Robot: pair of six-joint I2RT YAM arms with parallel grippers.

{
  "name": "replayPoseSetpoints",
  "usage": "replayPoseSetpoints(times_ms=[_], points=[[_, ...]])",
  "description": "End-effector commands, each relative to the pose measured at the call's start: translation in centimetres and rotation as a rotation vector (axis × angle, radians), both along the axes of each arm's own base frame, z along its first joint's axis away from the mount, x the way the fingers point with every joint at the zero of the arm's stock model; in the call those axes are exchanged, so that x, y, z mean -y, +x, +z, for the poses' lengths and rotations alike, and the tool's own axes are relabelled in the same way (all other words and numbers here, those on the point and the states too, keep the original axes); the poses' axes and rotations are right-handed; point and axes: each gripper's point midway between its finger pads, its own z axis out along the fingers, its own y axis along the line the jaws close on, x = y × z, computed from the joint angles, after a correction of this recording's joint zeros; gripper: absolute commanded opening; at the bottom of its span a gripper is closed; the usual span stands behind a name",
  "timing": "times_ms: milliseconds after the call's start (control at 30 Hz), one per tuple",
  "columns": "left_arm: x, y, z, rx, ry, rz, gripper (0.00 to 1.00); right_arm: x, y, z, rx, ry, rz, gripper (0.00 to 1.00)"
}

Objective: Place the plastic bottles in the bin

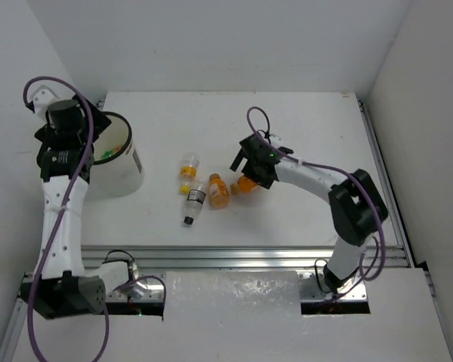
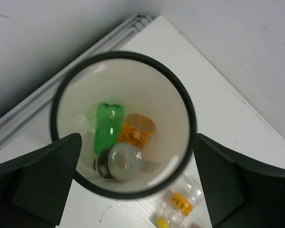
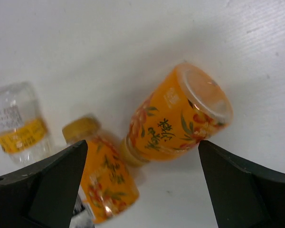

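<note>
The white bin [image 1: 124, 172] stands at the table's left. My left gripper [image 1: 97, 134] hovers above it, open and empty. In the left wrist view [image 2: 137, 187] the bin's black rim [image 2: 190, 118] frames a green bottle [image 2: 107, 124], an orange bottle [image 2: 136, 129] and a clear bottle [image 2: 121, 161] inside. My right gripper [image 1: 254, 167] is open just above an orange bottle [image 1: 246, 184] lying on the table. In the right wrist view [image 3: 142, 185] that bottle [image 3: 180, 116] lies between the spread fingers, untouched. A second orange bottle [image 3: 104, 176] lies beside it.
On the table's middle lie a clear bottle with a yellow cap [image 1: 187, 167], a clear bottle with a black cap [image 1: 194, 201] and the second orange bottle [image 1: 218, 191], close together. The yellow-labelled clear bottle also shows outside the bin [image 2: 183, 200]. Walls close the left, back and right sides.
</note>
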Motion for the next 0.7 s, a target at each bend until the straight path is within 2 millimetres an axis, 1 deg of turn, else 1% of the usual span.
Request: replayPoseSetpoints(times_ms=[0,33,67,133,167,200,233,267,300,333,367,400,433,467,500,533,567,600,633,667], points=[[5.3,-1.0,0.4,0.052,0.004,-0.179,1.0,0.2,1.9,-0.8,-0.033,-0.047,-0.127,0.99],[6.1,-1.3,0.2,0.055,0.005,-0.19,1.0,0.2,1.8,-2.2,-0.073,-0.083,-0.133,0.99],[7.8,-1.4,0.0,0.055,0.003,-0.24,1.0,0.3,1.7,-2.9,-0.09,-0.089,-0.157,0.99],[8.9,-1.9,0.0,0.065,-0.009,-0.28,1.0,0.4,1.2,-4.5,-0.118,-0.097,-0.173,0.94],[9.8,-2.2,0.2,0.071,-0.013,-0.318,1.0,0.7,0.9,-5.0,-0.125,-0.1,-0.179,0.79],[10.1,-2.3,0.4,0.077,-0.016,-0.335,1.0,0.9,0.8,-5.5,-0.121,-0.102,-0.181,0.69],[10.6,-2.4,0.7,0.088,-0.021,-0.359,1.0,1.2,0.9,-5.4,-0.107,-0.11,-0.187,0.6],[11.7,-2.5,0.6,0.095,-0.035,-0.415,1.0,1.3,1.0,-5.1,-0.09,-0.116,-0.181,0.52],[12.3,-2.6,1.2,0.126,-0.043,-0.447,1.0,1.0,1.6,-5.1,-0.046,-0.099,-0.152,0.45],[13.2,-2.7,1.3,0.14,-0.054,-0.495,1.0,1.0,1.7,-4.7,-0.022,-0.116,-0.096,0.37],[15.4,-2.8,0.7,0.138,-0.094,-0.608,1.0,1.2,2.3,-3.3,0.034,-0.124,-0.072,0.33],[16.7,-2.6,1.0,0.162,-0.11,-0.674,1.0,1.4,2.7,-2.8,0.098,-0.159,0.014,0.24],[18.2,-2.7,0.8,0.165,-0.134,-0.752,1.0,1.4,2.9,-2.0,0.141,-0.173,0.056,0.22],[20.8,-2.9,0.0,0.15,-0.183,-0.883,1.0,1.2,3.0,0.8,0.227,-0.149,0.104,0.2],[22.0,-3.1,-0.3,0.14,-0.203,-0.934,1.0,0.6,3.0,1.3,0.337,-0.113,0.183,0.2],[25.1,-3.7,-0.5,0.142,-0.233,-1.067,1.0,-0.6,2.1,5.7,0.494,-0.089,0.374,0.16],[26.6,-4.1,-0.7,0.138,-0.253,-1.136,1.0,-1.4,0.4,6.4,0.623,-0.031,0.496,0.16],[28.0,-4.5,-0.8,0.135,-0.271,-1.19,1.0,-1.8,-1.3,7.9,0.754,-0.065,0.662,0.18],[31.0,-6.2,-1.0,0.123,-0.303,-1.317,1.0,-2.0,-3.0,9.4,0.844,-0.038,0.736,0.17],[32.6,-6.3,-1.3,0.12,-0.31,-1.364,1.0,-2.2,-6.7,12.0,0.987,0.04,0.85,0.15]])
